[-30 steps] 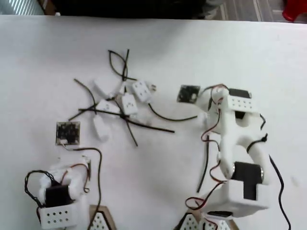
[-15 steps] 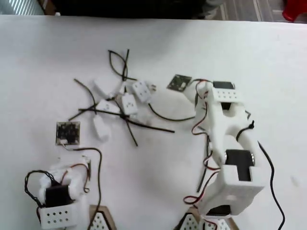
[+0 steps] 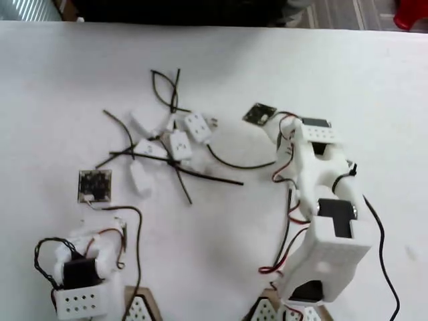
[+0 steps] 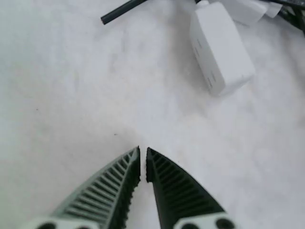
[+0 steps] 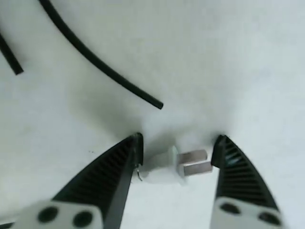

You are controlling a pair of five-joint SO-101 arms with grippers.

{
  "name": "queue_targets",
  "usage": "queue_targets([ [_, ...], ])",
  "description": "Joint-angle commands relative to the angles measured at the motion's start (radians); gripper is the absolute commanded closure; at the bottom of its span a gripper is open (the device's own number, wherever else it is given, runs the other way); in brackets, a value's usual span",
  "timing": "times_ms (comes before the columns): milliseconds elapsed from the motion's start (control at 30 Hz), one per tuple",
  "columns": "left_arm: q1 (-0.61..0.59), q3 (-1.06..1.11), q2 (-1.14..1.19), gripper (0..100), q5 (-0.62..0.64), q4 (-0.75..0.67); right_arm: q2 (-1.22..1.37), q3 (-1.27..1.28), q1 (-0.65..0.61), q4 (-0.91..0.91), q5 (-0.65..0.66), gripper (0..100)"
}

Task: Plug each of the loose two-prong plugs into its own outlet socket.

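Right wrist view: the right claw (image 5: 178, 139) now straddles a loose two-prong plug (image 5: 162, 171).
In the high view the right arm (image 3: 314, 174) has swung forward toward the outlet sockets (image 3: 179, 144) over the last second. Its claw stands wide open, the plug lying on the counter (image 5: 248, 52) between the fingers, nothing gripped yet. A black cable (image 5: 95, 62) ends just beyond the tips. Closing on the plug looks next. The left claw (image 4: 143, 151) is all but closed and empty, with an outlet block (image 4: 221, 47) well ahead of it.
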Motion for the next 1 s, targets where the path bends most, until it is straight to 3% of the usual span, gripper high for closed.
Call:
queue_targets([
  [0,0.015,-0.003,-0.004,95,-0.009,-0.009,-0.005,-0.034,0.061,-0.019,-0.008,89.1],
  [100,0.015,-0.003,-0.004,95,-0.009,-0.009,-0.008,-0.034,0.090,-0.016,-0.008,98.3],
  [200,0.015,-0.003,-0.004,95,-0.009,-0.009,-0.008,-0.032,0.136,-0.015,-0.049,97.1],
  [500,0.015,-0.003,-0.004,95,-0.009,-0.009,-0.010,-0.032,0.202,-0.008,-0.554,97.2],
  [633,0.015,-0.003,-0.004,95,-0.009,-0.009,-0.025,-0.034,0.197,0.035,-0.712,97.2],
  [967,0.015,-0.003,-0.004,95,-0.009,-0.009,-0.171,-0.032,0.213,0.041,-0.853,98.1],
])
